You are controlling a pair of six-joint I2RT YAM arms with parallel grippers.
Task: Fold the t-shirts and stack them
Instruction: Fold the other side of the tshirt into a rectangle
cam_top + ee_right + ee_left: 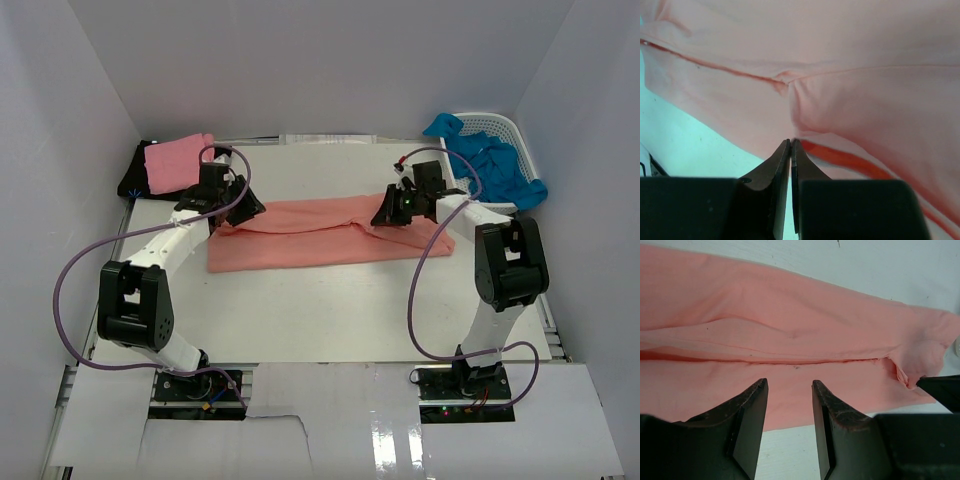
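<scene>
1. Fingers [752, 410] of the left claw [789, 385] stand apart, released, hovering over one edge of the salmon-coral t-shirt [790, 330] without pinching it.
2. The right claw [791, 142] is clenched, its tips nipping a raised fold at that shirt's other end.
3. The shirt lies as a long band across the middle of the white surface [330, 310], between both arms, its right end bunched.
4. A lighter pink t-shirt [178, 162] sits folded on a black t-shirt [133, 180] at the far left corner.
5. Bright blue t-shirts [495, 165] spill over the white basket [505, 125] at the far right.
</scene>
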